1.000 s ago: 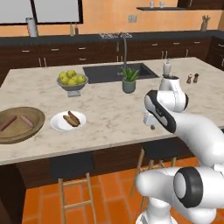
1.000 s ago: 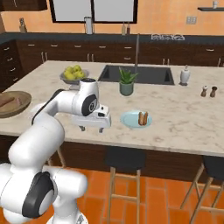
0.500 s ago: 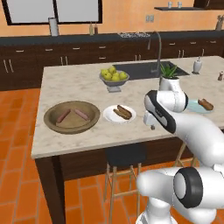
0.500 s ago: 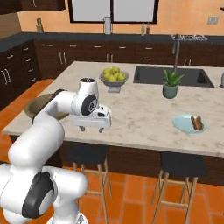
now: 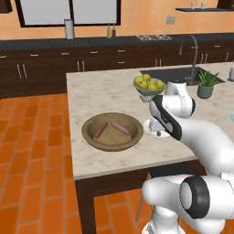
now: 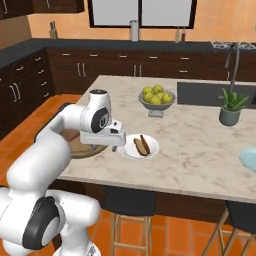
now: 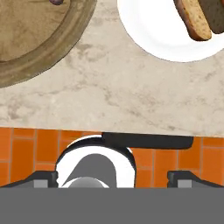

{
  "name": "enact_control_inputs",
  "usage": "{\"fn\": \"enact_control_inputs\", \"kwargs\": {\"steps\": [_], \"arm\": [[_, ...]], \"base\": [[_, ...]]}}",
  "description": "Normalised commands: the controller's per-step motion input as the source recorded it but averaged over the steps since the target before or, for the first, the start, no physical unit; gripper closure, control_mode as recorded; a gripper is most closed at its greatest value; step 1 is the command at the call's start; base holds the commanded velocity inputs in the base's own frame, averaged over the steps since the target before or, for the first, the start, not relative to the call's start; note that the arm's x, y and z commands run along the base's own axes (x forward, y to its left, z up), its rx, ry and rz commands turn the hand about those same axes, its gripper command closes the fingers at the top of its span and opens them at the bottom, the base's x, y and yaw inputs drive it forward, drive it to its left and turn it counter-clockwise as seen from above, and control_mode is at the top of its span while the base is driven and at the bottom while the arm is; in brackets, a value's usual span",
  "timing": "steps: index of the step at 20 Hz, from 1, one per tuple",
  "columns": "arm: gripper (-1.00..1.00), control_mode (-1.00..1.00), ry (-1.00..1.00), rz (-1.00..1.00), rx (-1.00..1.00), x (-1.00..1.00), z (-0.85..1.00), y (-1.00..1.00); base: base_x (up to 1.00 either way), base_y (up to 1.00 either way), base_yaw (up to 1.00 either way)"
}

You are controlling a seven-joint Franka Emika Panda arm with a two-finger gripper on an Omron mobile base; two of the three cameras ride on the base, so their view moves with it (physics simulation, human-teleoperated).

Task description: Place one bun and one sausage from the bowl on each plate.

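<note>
The gripper [image 6: 118,140] hangs low over the front edge of the island, between the wooden bowl [image 5: 112,131] and the white plate [image 6: 140,146]; from here I cannot tell how far its jaws are parted, and nothing is seen in them. The bowl sits just to the gripper's left on the marble counter [image 5: 100,91], its thick rim [image 7: 52,48] close beside the plate's edge [image 7: 162,43] but not touching it. Two sausages [image 5: 120,128] lie in the bowl, well apart, angled to each other like a loose V. On the white plate a split bun [image 7: 192,19] lies with its two halves side by side, both long axes running the same diagonal way. A grey footed bowl of yellow-green fruit [image 6: 157,97] stands farther back, a potted plant [image 6: 231,107] by the sink [image 5: 180,73]. The pale blue plate [image 6: 248,159] shows at the counter's far right. Below are orange floor tiles [image 5: 32,137], and dark cabinets [image 5: 45,64] line the wall.
</note>
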Motion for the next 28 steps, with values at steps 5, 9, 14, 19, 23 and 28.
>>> {"fn": "enact_control_inputs", "kwargs": {"steps": [5,9,14,19,23,28], "arm": [[-1.0,1.0,0.0,0.0,0.0,0.0,0.0,0.0],[-1.0,-1.0,-0.03,0.09,0.0,0.16,-0.01,0.23],[-1.0,-1.0,-0.15,0.17,0.0,0.6,0.0,0.86],[-1.0,-1.0,-0.04,0.19,0.0,1.0,-0.32,1.0],[-1.0,-1.0,-0.06,0.02,0.0,1.0,-0.43,0.97],[-1.0,-1.0,0.09,0.0,-0.04,0.64,-0.47,0.04]], "base": [[0.54,-0.03,0.05],[0.09,0.0,0.02],[0.0,0.0,0.0],[0.0,0.0,0.0],[0.0,0.0,0.0],[0.0,0.0,0.0]]}}
